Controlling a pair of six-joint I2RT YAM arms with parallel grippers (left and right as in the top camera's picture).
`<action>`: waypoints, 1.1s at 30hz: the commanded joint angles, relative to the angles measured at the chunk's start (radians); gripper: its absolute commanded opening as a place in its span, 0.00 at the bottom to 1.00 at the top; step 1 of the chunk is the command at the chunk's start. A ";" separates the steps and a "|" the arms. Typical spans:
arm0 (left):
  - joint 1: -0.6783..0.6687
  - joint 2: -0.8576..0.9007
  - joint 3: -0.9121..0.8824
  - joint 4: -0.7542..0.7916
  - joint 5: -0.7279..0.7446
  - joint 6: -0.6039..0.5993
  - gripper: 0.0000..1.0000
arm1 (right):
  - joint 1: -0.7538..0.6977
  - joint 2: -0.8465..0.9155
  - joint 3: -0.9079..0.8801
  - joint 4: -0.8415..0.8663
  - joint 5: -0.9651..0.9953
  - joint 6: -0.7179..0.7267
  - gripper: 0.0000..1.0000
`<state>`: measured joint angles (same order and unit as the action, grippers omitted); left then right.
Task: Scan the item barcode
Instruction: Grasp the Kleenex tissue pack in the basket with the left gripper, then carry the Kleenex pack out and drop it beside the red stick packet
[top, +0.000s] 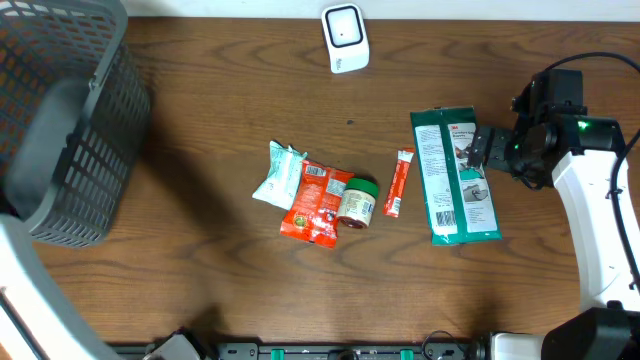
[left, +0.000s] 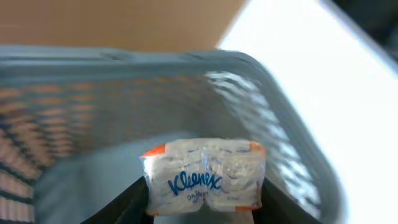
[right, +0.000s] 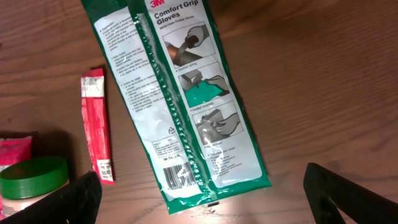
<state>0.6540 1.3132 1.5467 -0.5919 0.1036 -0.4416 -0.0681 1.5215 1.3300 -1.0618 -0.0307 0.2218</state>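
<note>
Basket (top: 100, 120) far left, scanner (top: 345, 38) at back, stick packet (top: 399, 183) between jar (top: 358, 203) and glove pack (top: 450, 180)

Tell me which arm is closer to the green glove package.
Right. The right arm's fingers are open directly above the glove package; the left arm's fingers are far off over the grey basket, holding a Kleenex pack.

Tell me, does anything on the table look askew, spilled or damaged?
Nothing spilled or torn. Only the green-lidded jar looks off: it lies on its side, against the red pouch mid-table.
</note>
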 joint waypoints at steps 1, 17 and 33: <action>-0.081 -0.079 0.006 -0.060 0.215 -0.005 0.49 | -0.002 0.003 -0.004 -0.001 -0.004 -0.014 0.99; -0.715 0.102 -0.053 -0.292 0.496 0.135 0.49 | -0.002 0.003 -0.004 -0.001 -0.004 -0.014 0.99; -1.009 0.662 -0.053 0.301 0.993 0.126 0.52 | -0.002 0.003 -0.004 -0.001 -0.004 -0.013 0.99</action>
<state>-0.3405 1.9114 1.4960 -0.3370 0.9558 -0.3164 -0.0681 1.5215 1.3293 -1.0615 -0.0307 0.2218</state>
